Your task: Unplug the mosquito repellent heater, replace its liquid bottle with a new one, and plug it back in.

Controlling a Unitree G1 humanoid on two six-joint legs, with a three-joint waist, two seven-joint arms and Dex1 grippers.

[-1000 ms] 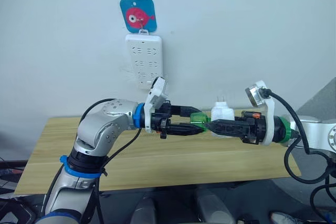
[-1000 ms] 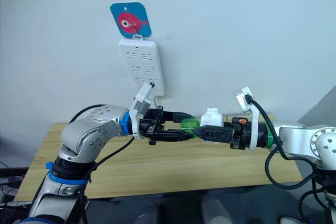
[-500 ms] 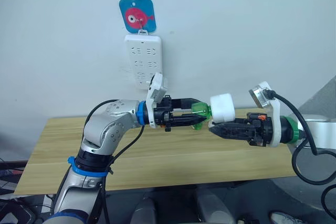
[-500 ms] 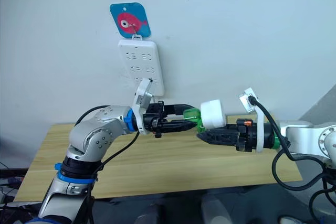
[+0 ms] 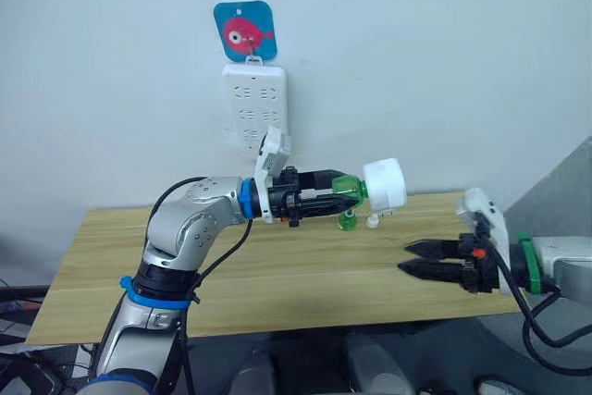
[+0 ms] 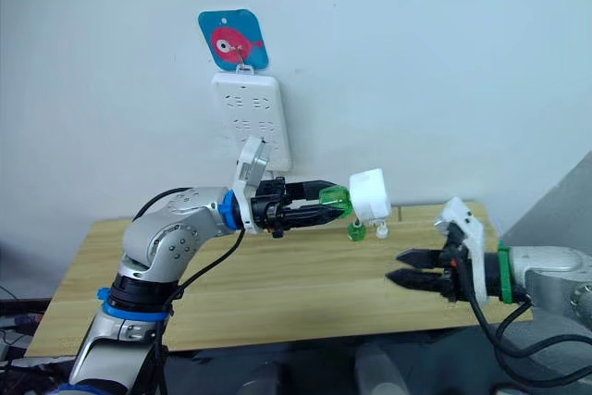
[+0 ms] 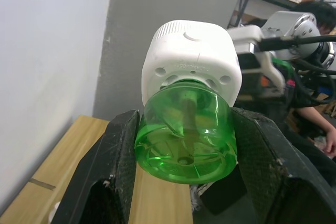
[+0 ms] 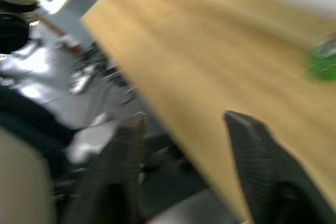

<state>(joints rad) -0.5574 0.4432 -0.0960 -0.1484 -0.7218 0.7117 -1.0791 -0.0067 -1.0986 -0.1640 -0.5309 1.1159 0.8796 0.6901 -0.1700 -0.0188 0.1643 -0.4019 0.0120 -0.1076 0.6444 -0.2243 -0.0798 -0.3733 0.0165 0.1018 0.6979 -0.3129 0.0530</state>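
Observation:
My left gripper (image 5: pixel 347 193) is shut on a green liquid bottle (image 5: pixel 350 188), held level above the table. The white mosquito repellent heater (image 5: pixel 385 184) sits on the bottle's far end, tilted up to the right. In the left wrist view the black fingers (image 7: pixel 118 166) clamp the green bottle (image 7: pixel 184 140) from both sides, with the heater (image 7: pixel 191 56) beyond it. My right gripper (image 5: pixel 404 257) hangs open and empty over the table's right part, lower than the heater and well to its right.
A white power strip (image 5: pixel 256 108) hangs on the wall under a blue fish hook (image 5: pixel 244 32), above my left gripper. On the wooden table (image 5: pixel 277 275) stand a small green bottle (image 5: pixel 347 222) and a small white piece (image 5: pixel 373 221). A person (image 7: pixel 320 19) sits beyond the right arm.
My right gripper has drawn back to the right and down, away from the heater. The heater stays on the bottle in my left gripper, which has shifted slightly.

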